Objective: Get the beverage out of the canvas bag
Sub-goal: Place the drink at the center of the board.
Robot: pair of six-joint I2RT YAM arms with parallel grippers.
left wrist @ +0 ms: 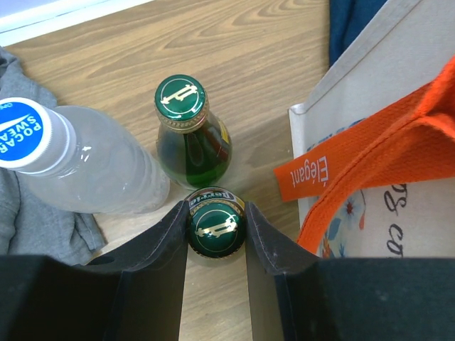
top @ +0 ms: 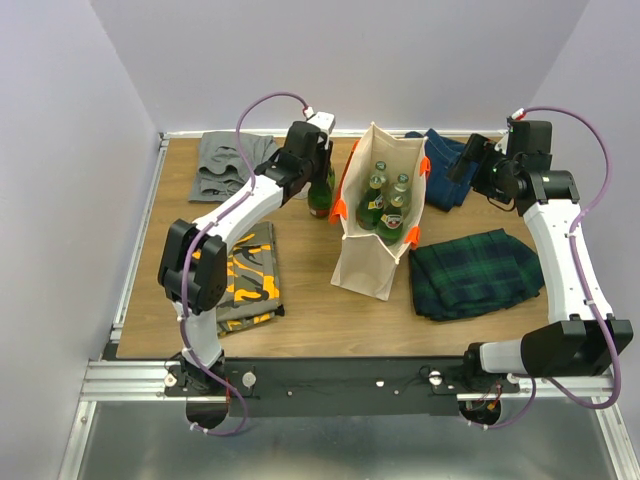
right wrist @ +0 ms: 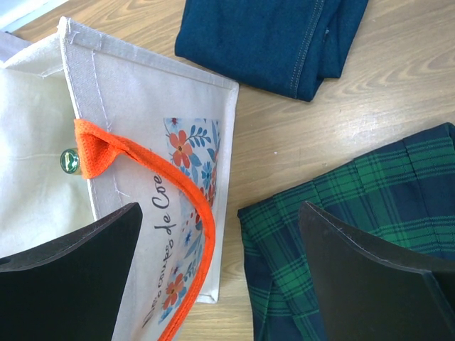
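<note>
The cream canvas bag [top: 372, 245] with orange handles stands upright mid-table and holds several green bottles [top: 385, 200]. My left gripper [top: 320, 165] is just left of the bag. In the left wrist view it [left wrist: 216, 213] is shut on the cap of a green bottle [left wrist: 216, 227] standing on the table outside the bag [left wrist: 387, 85]. A second green bottle [left wrist: 188, 131] and a clear plastic bottle [left wrist: 92, 167] with a blue-white cap stand just beyond. My right gripper [top: 465, 160] is open and empty, right of the bag; it [right wrist: 219, 213] hovers by the blue denim.
Folded clothes lie around: a grey garment [top: 225, 165] back left, a camouflage one [top: 250, 275] front left, blue denim [top: 450, 165] back right, green plaid [top: 475, 270] right of the bag. Several green caps show inside the bag.
</note>
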